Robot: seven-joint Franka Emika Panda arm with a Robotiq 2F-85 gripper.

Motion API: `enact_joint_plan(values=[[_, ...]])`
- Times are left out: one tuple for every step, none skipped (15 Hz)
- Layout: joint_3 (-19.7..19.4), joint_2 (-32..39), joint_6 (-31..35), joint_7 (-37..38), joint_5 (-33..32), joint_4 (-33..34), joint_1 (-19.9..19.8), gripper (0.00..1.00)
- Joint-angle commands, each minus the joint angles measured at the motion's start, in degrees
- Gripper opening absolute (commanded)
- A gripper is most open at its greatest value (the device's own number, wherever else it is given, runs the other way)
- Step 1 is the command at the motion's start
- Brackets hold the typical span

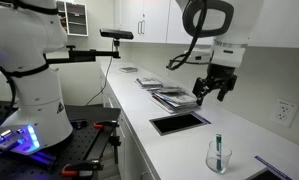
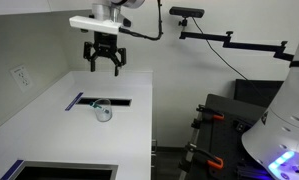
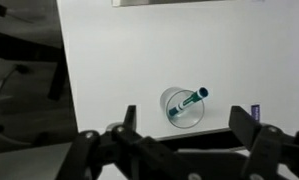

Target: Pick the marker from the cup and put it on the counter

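White counter (image 2: 129, 135), one clear cup (image 3: 184, 120), one green marker (image 3: 192, 99) inside, one end effector (image 2: 103, 69) spread apart

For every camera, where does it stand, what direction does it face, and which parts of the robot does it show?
In an exterior view, beside the robot base, looking along the counter; arm and gripper show.
In an exterior view, looking along it the opposite way; gripper and base show.
Wrist view: looks down; fingers show.
All share the cup, with the marker inside.
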Motion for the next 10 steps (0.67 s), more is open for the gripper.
enact_joint_plan(values=[[-1.2,6.8,3.5,5.7,5.4,3.0,0.6,0.86],[-1.0,9.0,3.4,5.3,7.4,4.4,0.2,0.85],[-1.2,11.4,3.7,5.7,8.5,6.2,0.1,0.81],[-1.1,13.5,3.1,5.2,10.0,8.1,-0.3,0.74],[-1.0,15.9,1.9,4.6,11.1,10.6,-0.7,0.76],[-1.3,17.8,1.6,5.2,11.3,12.5,-0.6,0.74],[-1.4,19.6,1.2,5.2,11.6,14.4,-0.8,0.74],[-1.7,21.3,1.0,5.5,11.8,16.0,-0.9,0.73],[-1.7,22.8,0.8,5.6,12.2,17.4,-1.2,0.73],[-1.8,24.1,0.5,6.1,12.3,18.6,-1.4,0.7]])
